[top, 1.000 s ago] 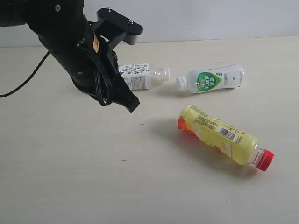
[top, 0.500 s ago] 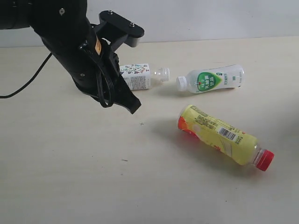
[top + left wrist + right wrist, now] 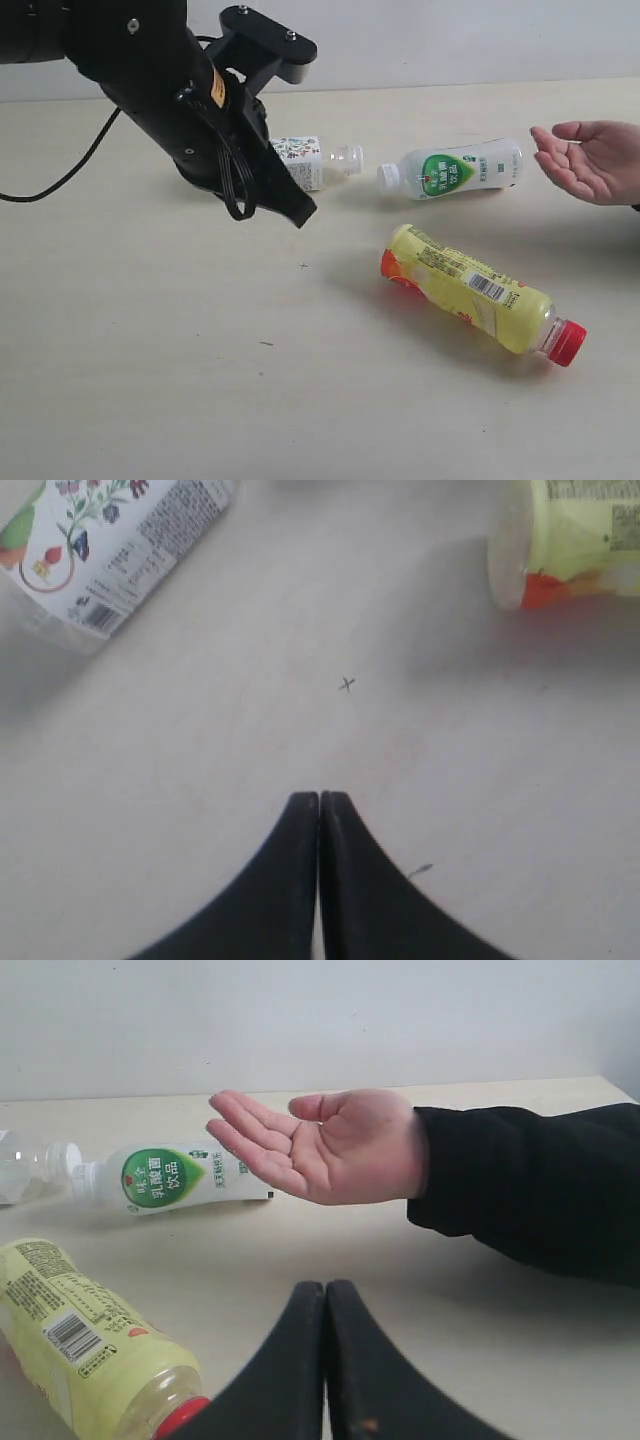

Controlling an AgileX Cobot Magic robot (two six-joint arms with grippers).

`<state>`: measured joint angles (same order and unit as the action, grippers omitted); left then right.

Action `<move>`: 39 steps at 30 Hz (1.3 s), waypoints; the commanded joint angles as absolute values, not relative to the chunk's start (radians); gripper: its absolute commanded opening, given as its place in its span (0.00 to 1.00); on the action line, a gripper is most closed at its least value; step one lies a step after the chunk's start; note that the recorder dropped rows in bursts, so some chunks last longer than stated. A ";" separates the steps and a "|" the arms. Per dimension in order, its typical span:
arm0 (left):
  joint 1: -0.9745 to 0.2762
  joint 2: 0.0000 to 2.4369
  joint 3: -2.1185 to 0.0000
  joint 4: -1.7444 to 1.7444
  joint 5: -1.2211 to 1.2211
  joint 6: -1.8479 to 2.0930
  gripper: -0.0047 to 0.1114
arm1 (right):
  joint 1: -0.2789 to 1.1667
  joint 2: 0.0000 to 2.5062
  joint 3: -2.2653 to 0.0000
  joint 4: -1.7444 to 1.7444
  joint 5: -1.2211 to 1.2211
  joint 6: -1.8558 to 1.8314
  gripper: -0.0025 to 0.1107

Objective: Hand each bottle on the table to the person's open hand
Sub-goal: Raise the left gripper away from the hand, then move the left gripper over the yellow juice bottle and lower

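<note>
Three bottles lie on the pale table (image 3: 150, 380). The short floral-label bottle (image 3: 305, 163) (image 3: 95, 555) is partly hidden behind my left arm. A clear bottle with a white-green label and white cap (image 3: 455, 168) (image 3: 165, 1177) lies to its right. Nearer the front lies the yellow-orange bottle with a red cap (image 3: 475, 293) (image 3: 85, 1345) (image 3: 570, 540). A person's open hand (image 3: 590, 160) (image 3: 325, 1145) reaches in from the right, palm up. My left gripper (image 3: 300, 213) (image 3: 319, 798) hangs shut and empty above the table, beside the floral bottle. The right gripper (image 3: 325, 1287) is shut and empty, well above the table before the hand.
A black cable (image 3: 60, 175) trails from the left arm across the table's back left. The person's black sleeve (image 3: 540, 1185) lies over the right side. A pale wall (image 3: 450, 40) backs the table.
The person's open hand has come in from the right. My left arm has shifted a little to the right and up, its gripper still shut.
</note>
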<state>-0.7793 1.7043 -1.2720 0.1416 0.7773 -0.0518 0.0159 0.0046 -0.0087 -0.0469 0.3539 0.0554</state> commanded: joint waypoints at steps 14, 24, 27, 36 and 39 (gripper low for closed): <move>-0.776 1.989 -1.914 0.021 1.082 0.343 0.04 | 0.010 0.000 -0.005 -0.051 0.351 0.054 0.02; -0.776 2.367 -2.437 -0.060 1.139 0.427 0.04 | 0.010 0.000 -0.005 -0.051 0.351 0.054 0.02; -0.776 2.423 -2.478 -0.088 1.132 0.480 0.04 | 0.010 0.000 -0.005 -0.051 0.351 0.054 0.02; -0.778 2.487 -2.481 -0.088 1.025 0.561 0.48 | 0.010 0.000 -0.005 -0.051 0.351 0.054 0.02; -0.783 2.498 -2.481 -0.088 0.969 0.570 0.75 | 0.010 0.000 -0.005 -0.051 0.351 0.054 0.02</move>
<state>-0.7793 2.4916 -2.4716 -0.0768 1.0270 0.5573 0.0159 0.0046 -0.0087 -0.0469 0.3539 0.0554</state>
